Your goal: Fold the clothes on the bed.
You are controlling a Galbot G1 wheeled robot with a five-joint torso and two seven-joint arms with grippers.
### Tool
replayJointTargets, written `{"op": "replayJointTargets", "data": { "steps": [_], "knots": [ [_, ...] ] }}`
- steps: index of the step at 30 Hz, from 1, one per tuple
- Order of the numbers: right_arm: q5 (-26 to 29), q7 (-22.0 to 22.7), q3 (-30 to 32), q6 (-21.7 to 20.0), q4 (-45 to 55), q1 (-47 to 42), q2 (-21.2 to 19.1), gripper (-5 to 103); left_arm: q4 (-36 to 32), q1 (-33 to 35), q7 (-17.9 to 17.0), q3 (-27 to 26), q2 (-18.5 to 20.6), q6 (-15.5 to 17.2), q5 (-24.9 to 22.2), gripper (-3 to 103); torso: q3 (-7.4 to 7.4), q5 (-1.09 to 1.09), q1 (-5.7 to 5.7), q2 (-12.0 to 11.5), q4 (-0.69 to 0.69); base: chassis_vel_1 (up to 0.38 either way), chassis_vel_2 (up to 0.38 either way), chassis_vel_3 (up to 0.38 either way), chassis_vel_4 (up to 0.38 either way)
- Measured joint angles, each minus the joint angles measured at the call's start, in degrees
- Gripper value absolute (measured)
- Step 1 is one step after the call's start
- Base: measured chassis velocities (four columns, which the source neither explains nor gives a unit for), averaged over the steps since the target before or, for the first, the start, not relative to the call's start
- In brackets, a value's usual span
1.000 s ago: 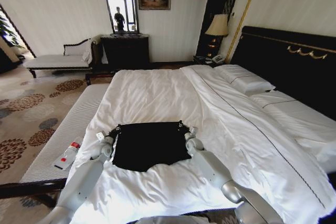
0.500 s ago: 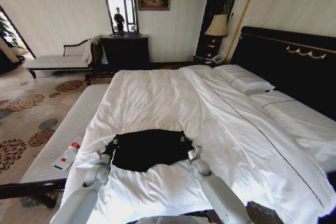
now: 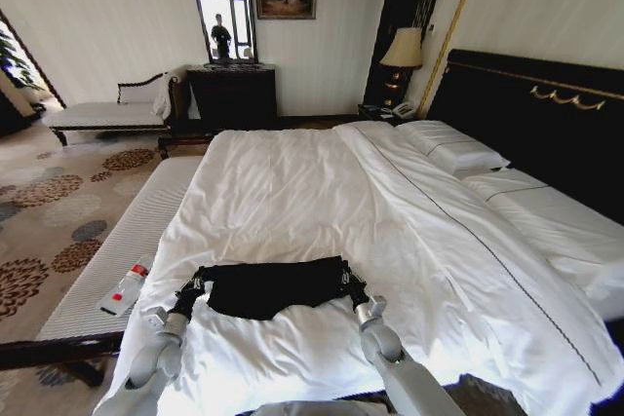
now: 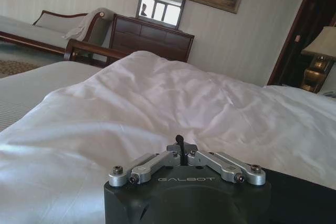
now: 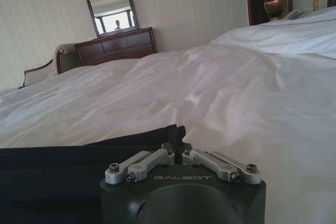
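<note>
The clothes [image 3: 268, 286], a black T-shirt, lie doubled over as a narrow band near the foot of the white bed [image 3: 292, 182]. My left gripper [image 3: 195, 283] is shut on the band's left end and my right gripper [image 3: 348, 280] is shut on its right end. The left wrist view has the left gripper [image 4: 180, 141] pinched together, with black cloth [image 4: 302, 192] beside it on the sheet. From the right wrist, the right gripper [image 5: 176, 132] is closed at the edge of the black cloth [image 5: 63, 163]. No lettering is visible on the shirt.
A pale striped bench [image 3: 127, 231] runs along the bed's left side with a bottle [image 3: 127, 287] lying on it. Pillows [image 3: 453, 148] and the dark headboard [image 3: 546, 114] are at the right. A dresser [image 3: 232, 93], a chaise [image 3: 107, 109] and a lamp [image 3: 405, 51] stand by the far wall.
Both grippers drew back toward the bed's near edge, bringing the shirt's far edge with them. The black shirt went from a broad square to a narrow folded band.
</note>
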Motion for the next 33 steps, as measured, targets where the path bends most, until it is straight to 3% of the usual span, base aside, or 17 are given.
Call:
{"op": "replayJointTargets", "data": {
  "steps": [33],
  "knots": [
    [0.2,0.4,1.0,-0.5,0.0,-0.4,-1.4,1,0.5,1.6,0.0,2.2,-1.8,0.2,4.5,1,0.01,-0.01,0.02,0.0,0.00,0.000,0.000,0.000,0.000]
  ]
}}
